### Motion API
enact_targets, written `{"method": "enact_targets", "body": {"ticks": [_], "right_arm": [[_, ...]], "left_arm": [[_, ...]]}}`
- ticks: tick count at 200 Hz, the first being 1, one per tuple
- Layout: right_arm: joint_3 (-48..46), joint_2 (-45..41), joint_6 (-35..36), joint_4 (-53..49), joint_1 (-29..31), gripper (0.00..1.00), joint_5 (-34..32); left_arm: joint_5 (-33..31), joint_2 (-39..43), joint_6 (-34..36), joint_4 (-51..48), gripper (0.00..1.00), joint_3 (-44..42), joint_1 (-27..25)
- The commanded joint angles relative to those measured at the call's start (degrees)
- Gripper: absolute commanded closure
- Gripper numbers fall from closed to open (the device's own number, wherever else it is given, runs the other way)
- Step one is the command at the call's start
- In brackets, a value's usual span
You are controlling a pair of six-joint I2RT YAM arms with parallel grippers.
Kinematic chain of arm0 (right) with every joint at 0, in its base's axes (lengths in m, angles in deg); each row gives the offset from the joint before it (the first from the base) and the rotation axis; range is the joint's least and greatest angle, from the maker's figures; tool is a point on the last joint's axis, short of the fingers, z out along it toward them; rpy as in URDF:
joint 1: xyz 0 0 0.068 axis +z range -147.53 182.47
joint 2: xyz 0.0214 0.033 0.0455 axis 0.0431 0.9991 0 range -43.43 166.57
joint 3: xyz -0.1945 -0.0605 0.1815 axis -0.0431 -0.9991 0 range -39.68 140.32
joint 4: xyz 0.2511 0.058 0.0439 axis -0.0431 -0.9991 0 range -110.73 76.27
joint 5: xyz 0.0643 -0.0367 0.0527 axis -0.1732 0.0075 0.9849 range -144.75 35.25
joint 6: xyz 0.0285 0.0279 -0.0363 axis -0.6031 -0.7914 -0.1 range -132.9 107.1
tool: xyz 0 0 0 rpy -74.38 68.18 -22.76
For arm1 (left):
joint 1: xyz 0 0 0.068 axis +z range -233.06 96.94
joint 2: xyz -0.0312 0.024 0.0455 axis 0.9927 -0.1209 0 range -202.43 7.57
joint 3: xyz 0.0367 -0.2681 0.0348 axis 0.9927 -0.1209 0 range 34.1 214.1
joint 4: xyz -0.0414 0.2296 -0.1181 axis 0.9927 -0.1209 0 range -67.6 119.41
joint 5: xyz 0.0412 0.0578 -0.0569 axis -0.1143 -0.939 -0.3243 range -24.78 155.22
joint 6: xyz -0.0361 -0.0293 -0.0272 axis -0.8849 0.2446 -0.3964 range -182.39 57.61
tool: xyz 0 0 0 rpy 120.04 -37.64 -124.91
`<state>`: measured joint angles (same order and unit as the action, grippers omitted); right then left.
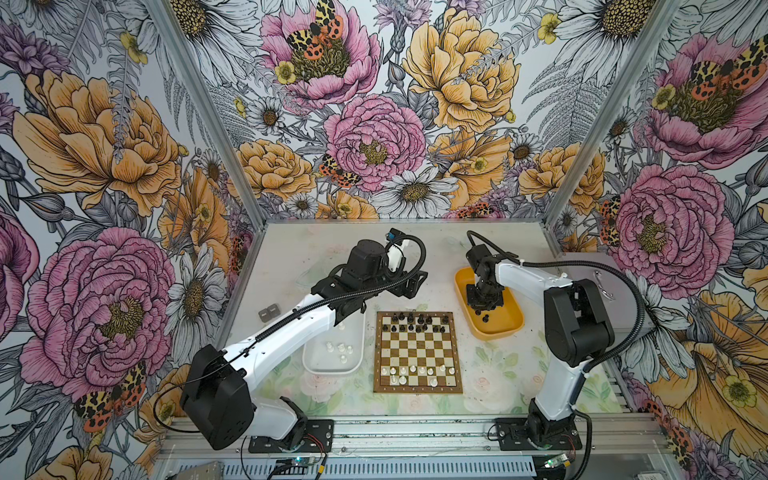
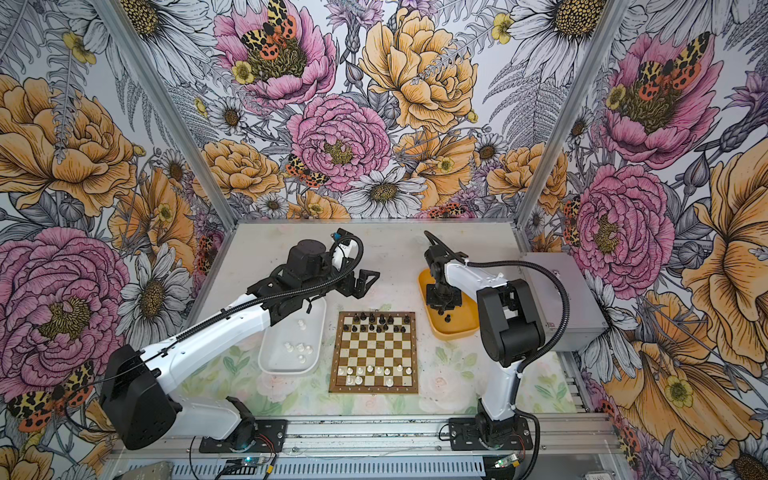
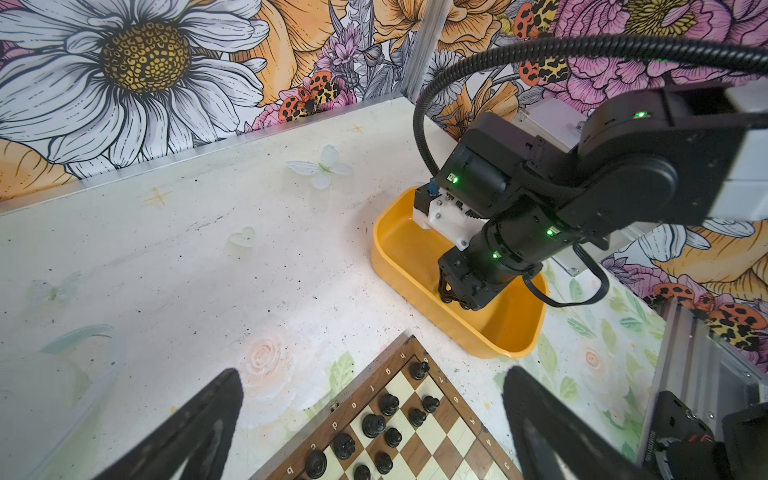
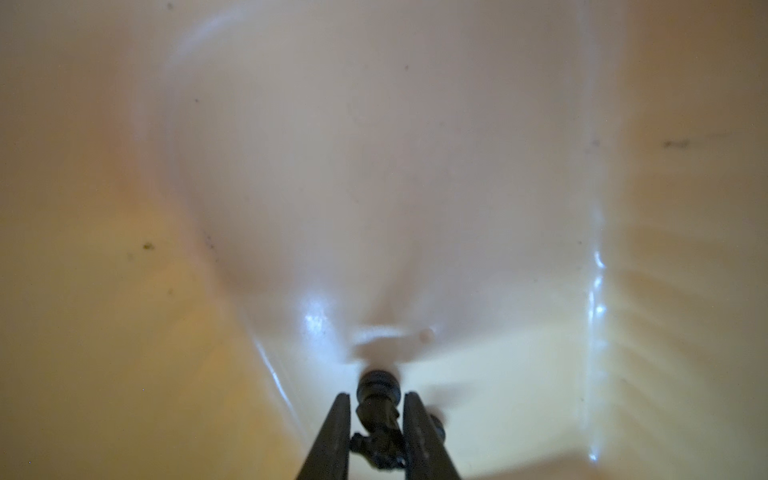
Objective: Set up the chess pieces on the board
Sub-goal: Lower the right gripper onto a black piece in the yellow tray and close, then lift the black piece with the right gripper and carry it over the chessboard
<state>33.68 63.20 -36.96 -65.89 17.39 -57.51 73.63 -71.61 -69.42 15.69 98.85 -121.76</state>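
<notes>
Your right jaws are down inside the yellow tray (image 1: 509, 322), right of centre in both top views. They are drawn in narrow on a black piece (image 4: 377, 409), touching both its sides. Your left jaws stand wide apart and hold nothing, hanging above the desk (image 1: 291, 257) just beyond the upper edge of the board (image 1: 417, 353). The board lies at lower centre, with black chess pieces (image 1: 420, 320) on its upper two rows and white chess pieces (image 1: 412, 369) on its lower two. Loose white pieces (image 1: 341, 348) lie in the white tray (image 1: 320, 362) to its left.
</notes>
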Motion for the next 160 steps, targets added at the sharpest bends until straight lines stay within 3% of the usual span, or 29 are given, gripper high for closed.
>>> {"method": "enact_targets", "body": {"ticks": [1, 160], "right_arm": [[1.95, 1.1, 0.67, 0.57, -0.43, 0.79, 0.18], [8.41, -1.4, 0.04, -3.68, -0.77, 0.83, 3.25]], "left_arm": [[-0.85, -0.1, 0.95, -0.17, 0.01, 1.66, 0.81], [-1.23, -0.03, 0.8, 0.62, 0.01, 1.41, 3.37]]}}
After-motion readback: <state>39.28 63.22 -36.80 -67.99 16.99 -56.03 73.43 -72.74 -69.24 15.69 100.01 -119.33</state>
